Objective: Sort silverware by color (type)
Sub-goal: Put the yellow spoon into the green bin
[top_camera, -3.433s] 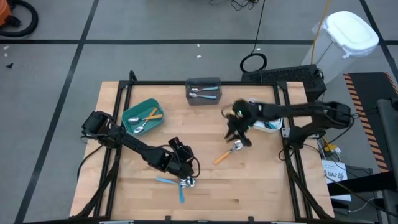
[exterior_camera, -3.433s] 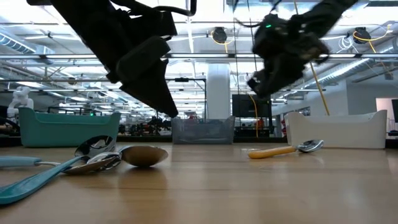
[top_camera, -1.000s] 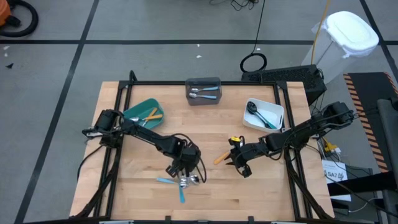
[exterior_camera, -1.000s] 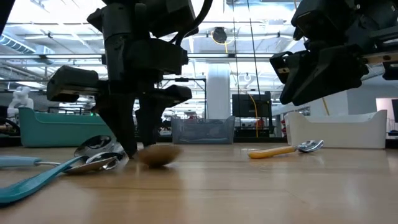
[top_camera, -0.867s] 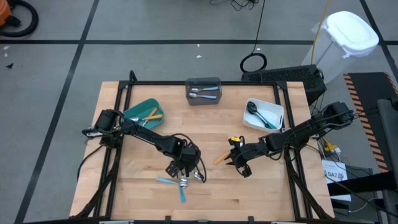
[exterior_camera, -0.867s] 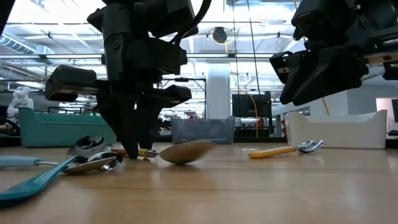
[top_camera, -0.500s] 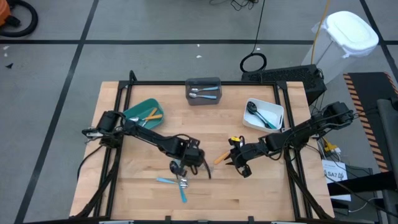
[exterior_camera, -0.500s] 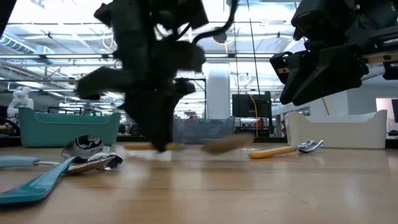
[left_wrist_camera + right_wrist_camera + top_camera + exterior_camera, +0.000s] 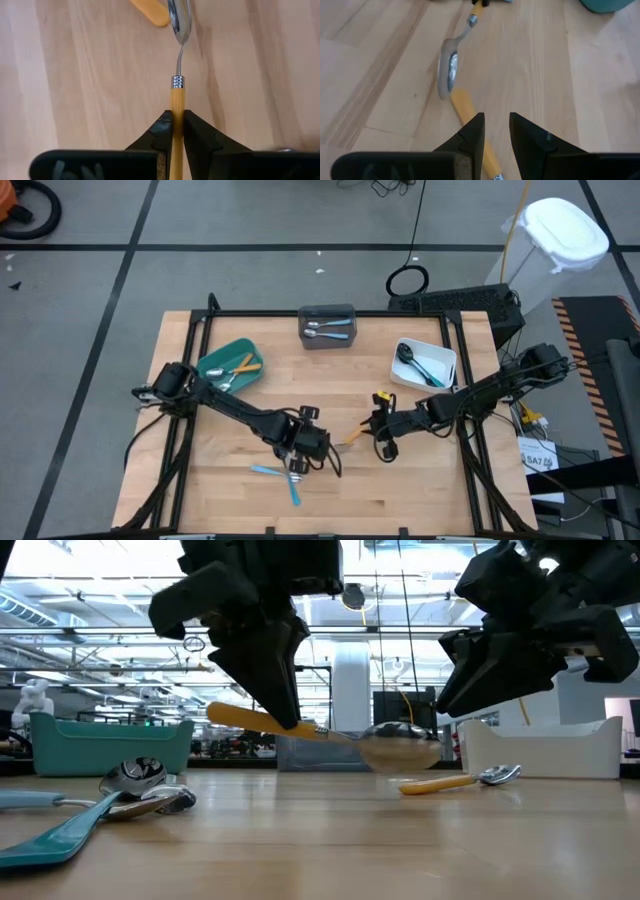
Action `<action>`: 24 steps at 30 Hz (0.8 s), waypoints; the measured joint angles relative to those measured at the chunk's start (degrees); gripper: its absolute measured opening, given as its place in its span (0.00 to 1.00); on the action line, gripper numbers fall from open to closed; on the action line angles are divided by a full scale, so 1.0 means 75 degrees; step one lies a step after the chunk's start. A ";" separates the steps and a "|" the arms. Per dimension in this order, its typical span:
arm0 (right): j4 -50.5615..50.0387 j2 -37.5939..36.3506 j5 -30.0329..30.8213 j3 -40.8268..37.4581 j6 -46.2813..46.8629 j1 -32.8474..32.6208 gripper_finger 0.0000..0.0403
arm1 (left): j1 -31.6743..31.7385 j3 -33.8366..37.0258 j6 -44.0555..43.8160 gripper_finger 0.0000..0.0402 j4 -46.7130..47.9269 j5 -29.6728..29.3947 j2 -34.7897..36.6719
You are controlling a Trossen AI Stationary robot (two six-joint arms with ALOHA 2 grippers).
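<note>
Pale wooden boards form the tabletop, framed by a black rail and set on a grey floor, with a long hall of ceiling lights seen behind it in the low view. Three bins are placed toward the far side: a teal bin at the left holding orange-handled pieces, a grey bin at the centre holding blue-handled pieces, and a white bin at the right holding dark-headed, blue-handled pieces. Two dark arms are stretched inward from opposite edges. The left gripper is held low over the middle of the boards, its jaws clamped on the handle of an orange-handled spoon, which is carried clear of the wood with its silver bowl pointing toward the right arm. The right gripper is poised just above a second orange-handled spoon lying flat on the tabletop, its jaws set slightly apart and holding nothing. Near the front edge, a small cluster of blue-handled silverware is left on the wood, silver heads touching one another, just beside the left gripper. The carried spoon's bowl is seen close above the lying spoon's handle end in the left wrist view.
</note>
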State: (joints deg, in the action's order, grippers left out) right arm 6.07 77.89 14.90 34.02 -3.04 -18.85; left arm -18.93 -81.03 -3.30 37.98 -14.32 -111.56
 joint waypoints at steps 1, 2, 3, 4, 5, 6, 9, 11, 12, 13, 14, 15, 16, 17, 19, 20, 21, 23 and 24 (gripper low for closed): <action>-0.0032 0.0000 0.0002 0.0000 0.0052 0.0003 0.21 | -0.0024 0.0000 -0.0109 0.10 -0.0033 -0.0047 -0.0003; -0.0064 0.0000 0.0003 0.0000 0.0096 0.0003 0.21 | -0.0055 0.0000 -0.0200 0.10 -0.0086 -0.0121 -0.0024; -0.0066 0.0000 -0.0001 0.0000 0.0113 0.0003 0.21 | -0.0088 0.0000 -0.0250 0.09 -0.0125 -0.0168 -0.0034; -0.0059 0.0000 -0.0009 0.0000 0.0115 0.0003 0.21 | -0.0118 0.0000 -0.0264 0.08 -0.0138 -0.0173 -0.0036; -0.0059 0.0000 -0.0009 0.0000 0.0119 0.0000 0.21 | -0.0140 0.0000 -0.0284 0.06 -0.0160 -0.0178 -0.0048; -0.0059 0.0000 -0.0012 0.0000 0.0147 0.0000 0.21 | -0.0144 -0.0004 -0.0330 0.04 -0.0237 -0.0175 -0.0099; -0.0053 0.0000 -0.0020 0.0000 0.0277 0.0000 0.21 | -0.0147 -0.0017 -0.0449 0.01 -0.0287 -0.0126 -0.0312; -0.0053 0.0000 -0.0020 0.0000 0.0339 0.0000 0.21 | -0.0144 -0.0009 -0.0486 0.00 -0.0329 -0.0079 -0.0491; -0.0066 0.0000 -0.0023 0.0000 0.0362 0.0000 0.21 | -0.0144 -0.0009 -0.0517 0.00 -0.0348 -0.0065 -0.0562; -0.0074 0.0000 -0.0040 0.0000 0.0376 0.0000 0.21 | -0.0144 -0.0012 -0.0589 0.00 -0.0335 -0.0061 -0.0640; -0.0067 0.0000 -0.0093 0.0000 0.0377 0.0000 0.21 | -0.0144 -0.0009 -0.0670 0.00 -0.0332 -0.0050 -0.0717; -0.0068 0.0000 -0.0208 0.0000 0.0379 0.0000 0.21 | -0.0142 -0.0010 -0.0766 0.00 -0.0336 -0.0045 -0.0782; -0.0072 0.0000 -0.0255 0.0000 0.0380 0.0000 0.21 | -0.0128 -0.0009 -0.0868 0.00 -0.0336 -0.0042 -0.0840; -0.0072 0.0000 -0.0376 0.0000 0.0382 0.0000 0.21 | -0.0127 -0.0009 -0.1002 0.00 -0.0339 -0.0046 -0.0866; -0.0071 0.0000 -0.0423 0.0000 0.0386 -0.0003 0.21 | -0.0127 -0.0012 -0.1304 0.00 -0.0339 -0.0039 -0.0861; -0.0079 0.0000 -0.0423 0.0003 0.0386 -0.0003 0.21 | -0.0126 -0.0012 -0.1450 0.01 -0.0346 -0.0039 -0.0864; -0.0076 0.0000 -0.0420 0.0000 0.0386 -0.0003 0.21 | -0.0118 -0.0012 -0.1547 0.02 -0.0362 -0.0042 -0.0864; -0.0076 0.0000 -0.0417 0.0003 0.0386 -0.0003 0.21 | -0.0109 -0.0012 -0.1632 0.06 -0.0432 -0.0100 -0.0850; -0.0076 0.0000 -0.0417 0.0000 0.0386 -0.0003 0.21 | -0.0120 -0.0012 -0.1639 0.09 -0.0463 -0.0197 -0.0842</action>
State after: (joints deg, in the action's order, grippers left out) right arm 5.50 77.89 11.77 34.02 -0.14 -18.87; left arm -19.83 -81.12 -15.59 34.51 -15.79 -117.87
